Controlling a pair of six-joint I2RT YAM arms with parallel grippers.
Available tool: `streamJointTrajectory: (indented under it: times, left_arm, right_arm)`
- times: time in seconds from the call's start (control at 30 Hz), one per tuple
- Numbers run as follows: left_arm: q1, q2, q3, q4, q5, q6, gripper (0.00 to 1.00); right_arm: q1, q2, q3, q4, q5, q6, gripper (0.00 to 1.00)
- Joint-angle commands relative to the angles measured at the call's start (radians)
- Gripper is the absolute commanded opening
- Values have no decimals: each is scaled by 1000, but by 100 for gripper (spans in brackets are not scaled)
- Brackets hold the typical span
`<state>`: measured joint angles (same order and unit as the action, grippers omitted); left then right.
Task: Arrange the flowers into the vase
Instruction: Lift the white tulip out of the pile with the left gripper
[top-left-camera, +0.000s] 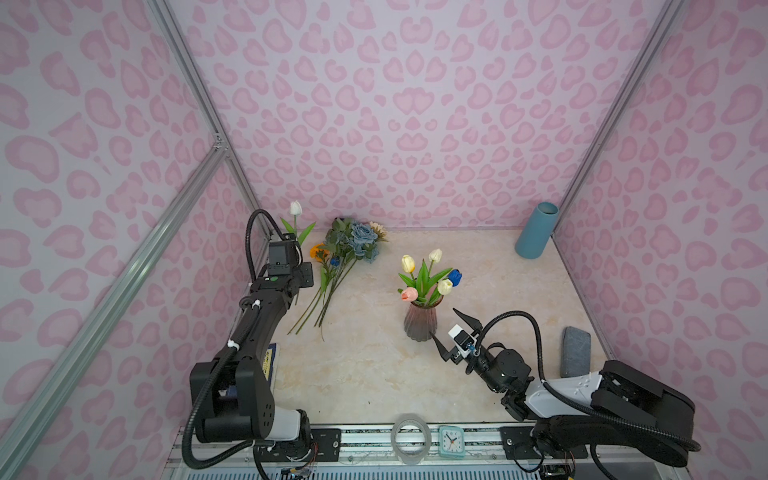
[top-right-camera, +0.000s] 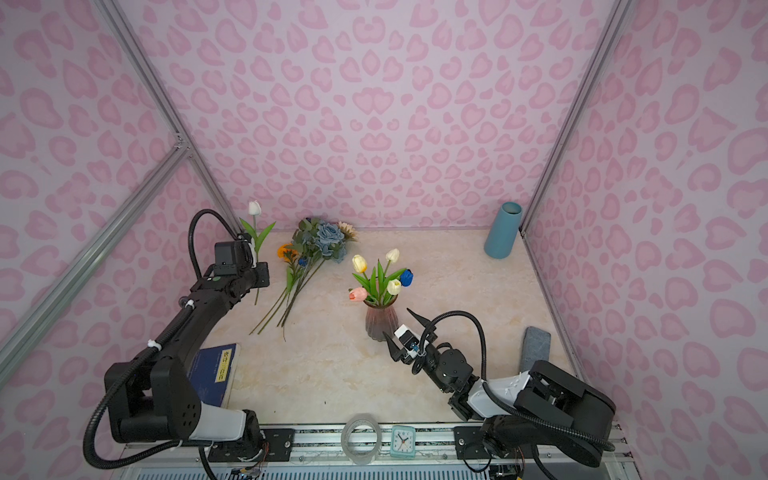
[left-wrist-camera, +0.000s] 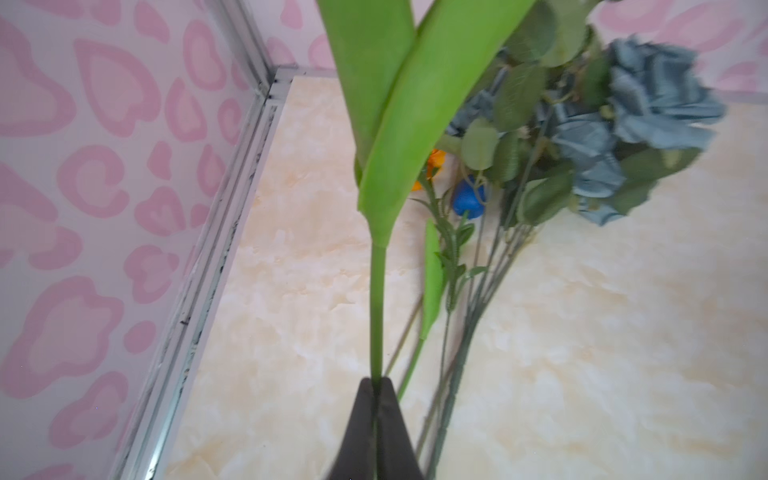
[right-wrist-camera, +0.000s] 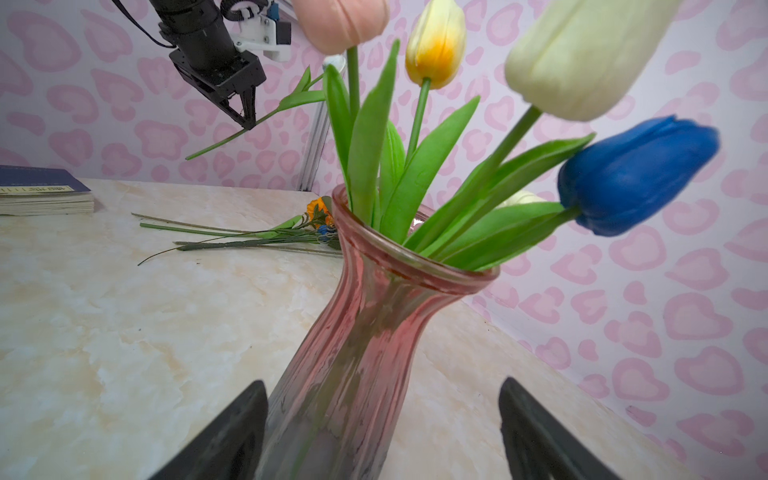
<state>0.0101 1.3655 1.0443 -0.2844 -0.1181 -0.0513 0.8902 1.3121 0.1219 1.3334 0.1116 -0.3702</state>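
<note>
A pink ribbed glass vase (top-left-camera: 422, 322) (right-wrist-camera: 374, 311) stands mid-table holding cream, pink and blue tulips (top-left-camera: 432, 276). My right gripper (top-left-camera: 443, 321) (right-wrist-camera: 378, 386) is open, its fingers spread just short of the vase. Raised at the back left, my left gripper (left-wrist-camera: 376, 384) (right-wrist-camera: 248, 120) is shut on the green stem of a white tulip (top-left-camera: 295, 208). Beside it, loose flowers lie on the table: a dusty-blue rose bunch (top-left-camera: 363, 239) with a beige daisy (top-left-camera: 377, 228), an orange bloom (top-left-camera: 318, 251) and a vivid blue tulip (top-left-camera: 334, 261).
A teal cylinder vase (top-left-camera: 536, 230) stands in the back right corner. A grey pad (top-left-camera: 575, 351) lies along the right wall and a blue book (top-right-camera: 214, 374) under the left arm. A tape roll (top-left-camera: 411, 440) and small clock (top-left-camera: 451, 441) sit on the front rail.
</note>
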Motion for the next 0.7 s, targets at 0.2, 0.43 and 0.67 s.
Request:
streamJointTrajectory:
  times: [0.2, 0.43, 0.67]
  left_arm:
    - [-124, -349, -257, 240, 38, -79, 3]
    - [-198, -529, -419, 463, 226, -105, 3]
    - [-288, -637, -575, 728, 362, -90, 3]
  right_arm:
    - [2, 10, 10, 18, 12, -12, 86]
    - [7, 25, -3, 68, 16, -16, 86]
    - [10, 24, -15, 97, 29, -22, 86]
